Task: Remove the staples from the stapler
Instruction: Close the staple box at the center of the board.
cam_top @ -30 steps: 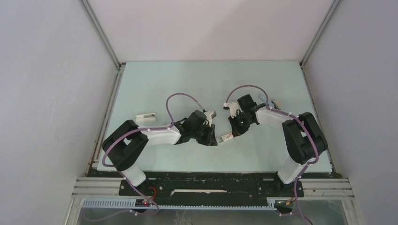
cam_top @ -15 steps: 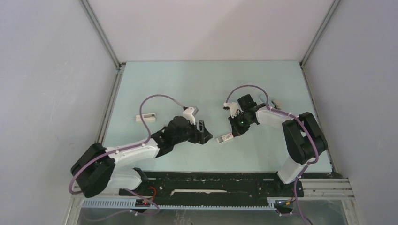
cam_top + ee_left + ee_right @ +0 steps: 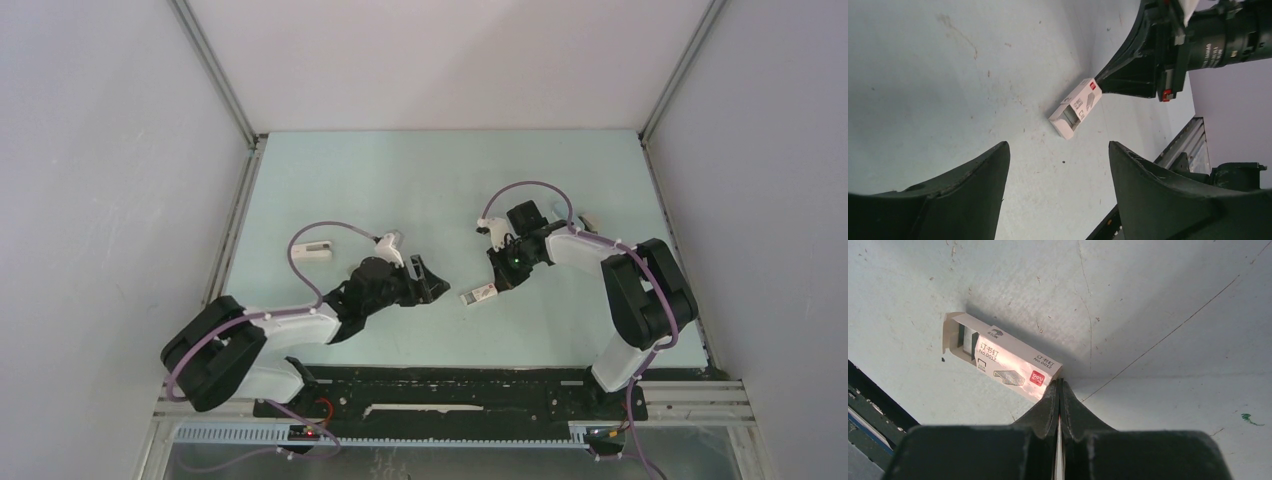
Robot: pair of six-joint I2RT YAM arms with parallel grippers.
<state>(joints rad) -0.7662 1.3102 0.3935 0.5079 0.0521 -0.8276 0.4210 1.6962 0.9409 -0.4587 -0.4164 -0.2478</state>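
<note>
While right gripper (image 3: 1059, 383) pinched shut touches white box (image 3: 1008, 365), grey staples (image 3: 966, 341) show inside open end; left gripper (image 3: 1059, 148) wide, empty.

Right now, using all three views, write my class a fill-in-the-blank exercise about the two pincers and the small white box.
1. The left pincer stands ____, with nothing between its fingers.
2. The right pincer is ____, its tip at one end of the small white box.
3. The box's red logo sits at the end nearest the ____ pincer.

Missing words: open; shut; right.
</note>
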